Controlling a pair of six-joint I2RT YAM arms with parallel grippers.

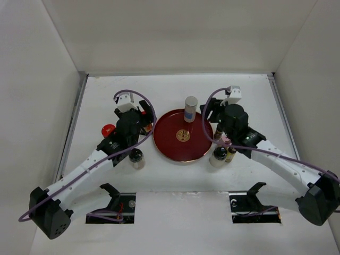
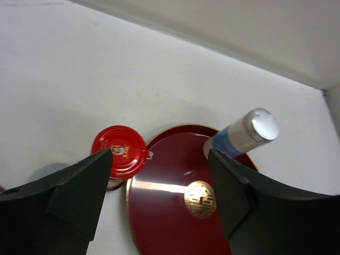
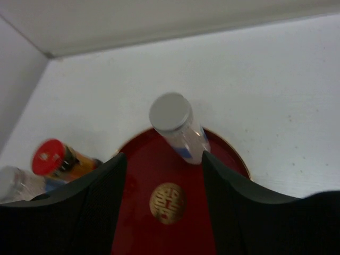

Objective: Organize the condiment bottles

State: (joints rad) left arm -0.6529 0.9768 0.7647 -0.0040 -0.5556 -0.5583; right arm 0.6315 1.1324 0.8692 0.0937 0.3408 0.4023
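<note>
The dark-red tray (image 1: 175, 146) lies mid-table with one silver-capped bottle (image 1: 190, 108) standing at its far edge. My left gripper (image 1: 144, 118) is open and empty at the tray's left rim; its wrist view shows a red-capped jar (image 2: 119, 151) just outside the tray (image 2: 164, 212), and the silver-capped bottle (image 2: 247, 135). My right gripper (image 1: 209, 111) is open and empty at the tray's right rim. Its wrist view shows the tray (image 3: 159, 164), the silver-capped bottle (image 3: 178, 125), a red-capped yellow bottle (image 3: 56, 159) and a clear jar (image 3: 16, 183).
A red cap (image 1: 108, 129) lies left of the left arm and a black-capped jar (image 1: 137, 158) stands near it. Four bottles (image 1: 219, 155) cluster under the right arm, one with a pink cap (image 1: 226, 142). White walls enclose the table on three sides.
</note>
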